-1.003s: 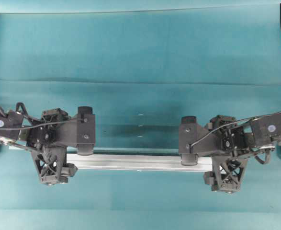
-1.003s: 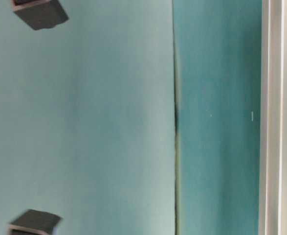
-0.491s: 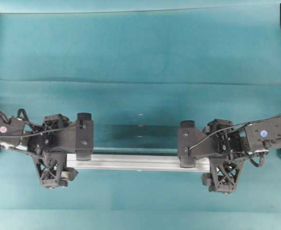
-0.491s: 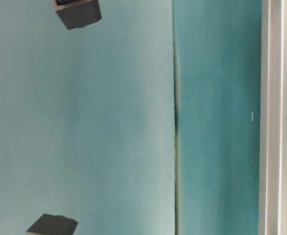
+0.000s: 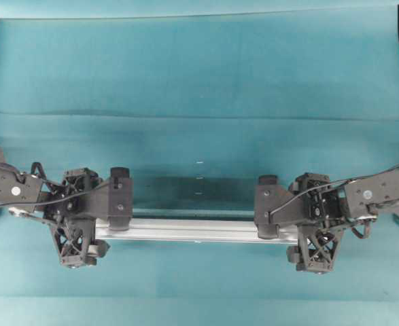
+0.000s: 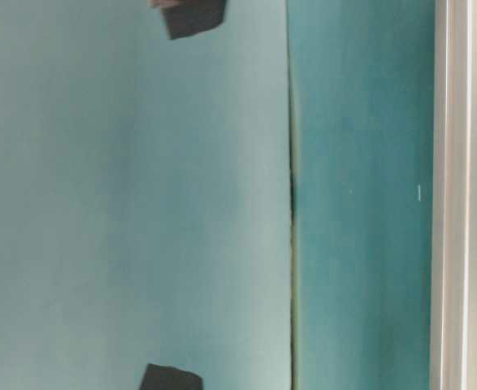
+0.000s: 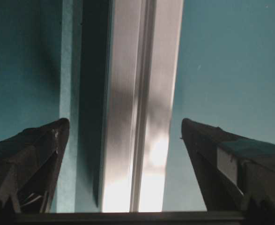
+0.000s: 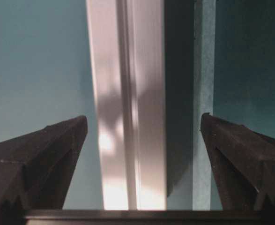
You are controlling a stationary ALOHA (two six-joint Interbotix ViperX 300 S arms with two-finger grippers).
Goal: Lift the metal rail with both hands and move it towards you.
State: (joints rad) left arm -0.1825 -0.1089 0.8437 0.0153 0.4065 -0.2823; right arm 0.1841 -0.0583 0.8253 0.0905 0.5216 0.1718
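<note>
Poised over the metal rail point(image 5: 196, 229) — left gripper point(image 7: 123, 133) and right gripper point(image 8: 144, 129) spread wide, straddling it; gripping, lifting, pulling nearer all undone.

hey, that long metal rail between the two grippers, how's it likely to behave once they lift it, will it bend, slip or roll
The metal rail looks like a straight grooved aluminium bar, so it will probably stay stiff rather than sag. Its smooth, shiny faces suggest that it could slip between the fingers. Flat sides make rolling unlikely. With the left gripper and right gripper near opposite ends, uneven lifting would probably tilt it.
</note>
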